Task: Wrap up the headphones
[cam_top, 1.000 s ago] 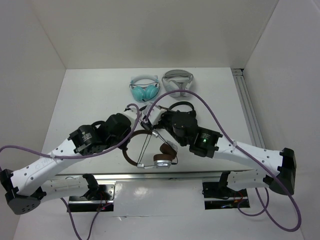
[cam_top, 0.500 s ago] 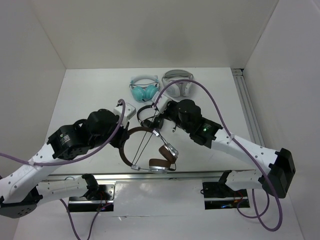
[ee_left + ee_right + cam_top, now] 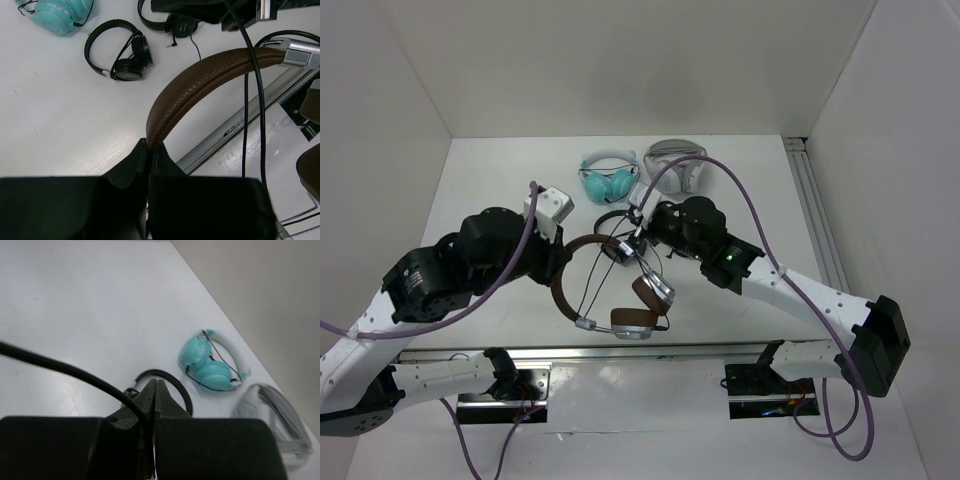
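The headphones (image 3: 612,296) have a brown leather headband (image 3: 200,75), brown pads and silver cups, and hang above the table's near middle. My left gripper (image 3: 149,146) is shut on the middle of the headband; in the top view the left gripper (image 3: 560,272) is at the band's left side. The thin black cable (image 3: 253,75) runs taut from the cups up to my right gripper (image 3: 638,240). In the right wrist view the right gripper (image 3: 156,386) is shut with the cable (image 3: 75,371) pinched between its fingers.
Two small black headphone pairs lie on the table (image 3: 45,115), one (image 3: 120,50) at the middle and one (image 3: 175,22) under the right arm. A teal pair (image 3: 610,180) and a white-grey pair (image 3: 677,160) lie at the back. A metal rail (image 3: 235,130) runs along the near edge.
My left arm has risen, carrying the headband with it. My right gripper has come down a little with the cable, and the headphones have shifted slightly left.
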`<action>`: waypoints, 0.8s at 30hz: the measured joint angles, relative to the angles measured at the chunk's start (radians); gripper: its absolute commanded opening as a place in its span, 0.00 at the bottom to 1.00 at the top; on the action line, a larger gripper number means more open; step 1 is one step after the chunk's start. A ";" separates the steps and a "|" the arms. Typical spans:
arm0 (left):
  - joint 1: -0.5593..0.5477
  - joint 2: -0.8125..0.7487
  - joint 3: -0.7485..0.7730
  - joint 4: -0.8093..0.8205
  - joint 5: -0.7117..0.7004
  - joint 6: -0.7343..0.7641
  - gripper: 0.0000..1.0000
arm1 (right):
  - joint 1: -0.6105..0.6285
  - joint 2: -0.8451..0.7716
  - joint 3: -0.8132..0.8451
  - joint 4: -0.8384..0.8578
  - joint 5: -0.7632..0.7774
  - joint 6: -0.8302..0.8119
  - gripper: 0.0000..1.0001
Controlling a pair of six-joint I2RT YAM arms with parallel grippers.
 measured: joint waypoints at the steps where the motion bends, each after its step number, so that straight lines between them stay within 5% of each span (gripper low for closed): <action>1: 0.000 0.000 0.009 -0.002 -0.002 0.000 0.00 | 0.000 -0.001 -0.016 0.025 -0.024 0.018 0.04; 24: -0.003 0.102 0.284 -0.126 -0.285 -0.138 0.00 | -0.039 0.188 -0.269 0.672 -0.373 0.441 0.00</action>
